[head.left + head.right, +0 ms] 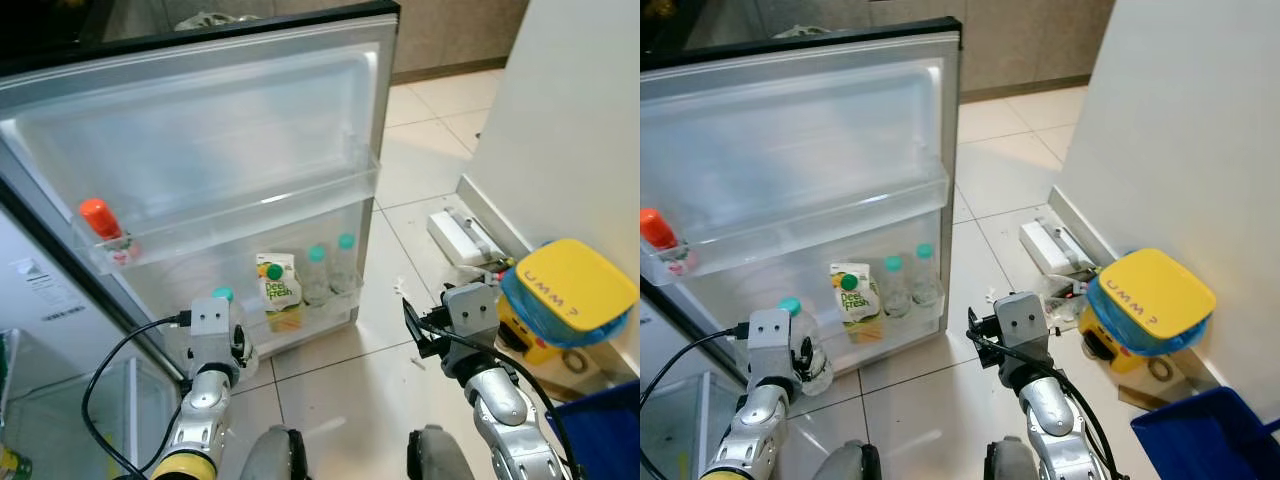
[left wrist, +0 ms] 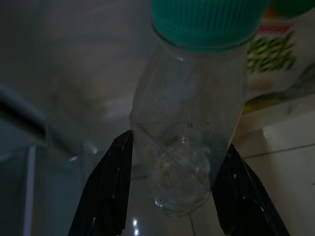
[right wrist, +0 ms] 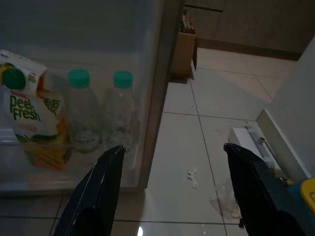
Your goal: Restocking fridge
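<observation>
The fridge door (image 1: 220,150) stands open before me. Its lower shelf (image 1: 320,320) holds a Peel Fresh juice carton (image 1: 281,290) and two clear teal-capped water bottles (image 1: 317,275) (image 1: 345,265). A red-capped bottle (image 1: 100,220) sits on the upper door shelf. My left gripper (image 2: 172,196) is shut on another clear teal-capped water bottle (image 2: 189,142), held upright low at the left end of the lower shelf (image 1: 222,296). Over the floor tiles to the right of the door, my right gripper (image 3: 172,187) is open with nothing between its fingers.
A white wall (image 1: 570,120) runs along the right. At its foot stand a yellow-lidded container (image 1: 565,295), a white flat device (image 1: 462,238) and a blue bin (image 1: 600,440). The fridge interior with a glass shelf (image 1: 60,400) lies at lower left. Tiled floor extends behind the door.
</observation>
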You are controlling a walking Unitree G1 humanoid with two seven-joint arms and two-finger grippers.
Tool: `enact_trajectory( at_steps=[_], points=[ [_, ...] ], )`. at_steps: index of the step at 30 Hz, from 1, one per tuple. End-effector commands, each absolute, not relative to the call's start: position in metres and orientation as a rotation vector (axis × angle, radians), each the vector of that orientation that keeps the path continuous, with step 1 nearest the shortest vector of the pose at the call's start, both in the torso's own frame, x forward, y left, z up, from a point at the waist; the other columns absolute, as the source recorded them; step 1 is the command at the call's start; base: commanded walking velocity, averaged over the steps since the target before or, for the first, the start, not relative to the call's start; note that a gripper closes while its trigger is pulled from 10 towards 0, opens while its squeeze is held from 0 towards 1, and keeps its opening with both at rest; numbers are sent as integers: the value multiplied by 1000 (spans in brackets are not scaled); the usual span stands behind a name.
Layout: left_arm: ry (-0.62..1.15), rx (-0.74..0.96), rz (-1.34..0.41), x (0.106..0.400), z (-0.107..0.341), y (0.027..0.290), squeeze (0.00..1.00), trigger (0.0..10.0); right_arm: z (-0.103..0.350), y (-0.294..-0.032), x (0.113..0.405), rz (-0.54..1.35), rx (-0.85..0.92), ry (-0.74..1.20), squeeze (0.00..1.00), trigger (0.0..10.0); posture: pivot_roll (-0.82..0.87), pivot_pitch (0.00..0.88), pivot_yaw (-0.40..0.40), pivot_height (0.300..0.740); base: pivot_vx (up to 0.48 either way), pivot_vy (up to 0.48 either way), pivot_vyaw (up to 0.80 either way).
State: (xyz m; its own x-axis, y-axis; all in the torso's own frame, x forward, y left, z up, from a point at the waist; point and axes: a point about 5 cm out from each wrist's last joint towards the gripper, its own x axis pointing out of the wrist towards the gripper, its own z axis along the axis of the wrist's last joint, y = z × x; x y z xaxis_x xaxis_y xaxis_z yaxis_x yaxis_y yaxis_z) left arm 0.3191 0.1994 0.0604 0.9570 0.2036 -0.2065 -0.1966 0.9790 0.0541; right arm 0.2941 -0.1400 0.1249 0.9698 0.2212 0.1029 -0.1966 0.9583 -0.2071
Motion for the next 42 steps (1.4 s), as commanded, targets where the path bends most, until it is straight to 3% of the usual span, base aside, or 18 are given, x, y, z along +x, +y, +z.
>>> enact_trajectory(
  at_steps=[1,11,15,23,42],
  points=[
    [149,35,193,322,73,202,0,10000,121,-142,291,209,-197,-113,0,10000,-116,206,46,614,0,0,0],
    [25,91,162,321,100,207,0,10000,119,-139,291,210,-194,-111,0,10000,-105,199,57,614,0,0,0],
    [-30,111,227,314,119,223,0,10000,120,-137,290,221,-192,-117,0,10000,-99,198,60,614,0,0,0],
    [17,139,352,308,114,252,0,10000,124,-133,292,234,-185,-134,0,10000,-98,193,64,614,0,0,0],
    [153,17,395,329,84,240,0,10000,132,-139,290,253,-204,-138,0,10000,-143,246,9,614,0,0,0]
  ],
)
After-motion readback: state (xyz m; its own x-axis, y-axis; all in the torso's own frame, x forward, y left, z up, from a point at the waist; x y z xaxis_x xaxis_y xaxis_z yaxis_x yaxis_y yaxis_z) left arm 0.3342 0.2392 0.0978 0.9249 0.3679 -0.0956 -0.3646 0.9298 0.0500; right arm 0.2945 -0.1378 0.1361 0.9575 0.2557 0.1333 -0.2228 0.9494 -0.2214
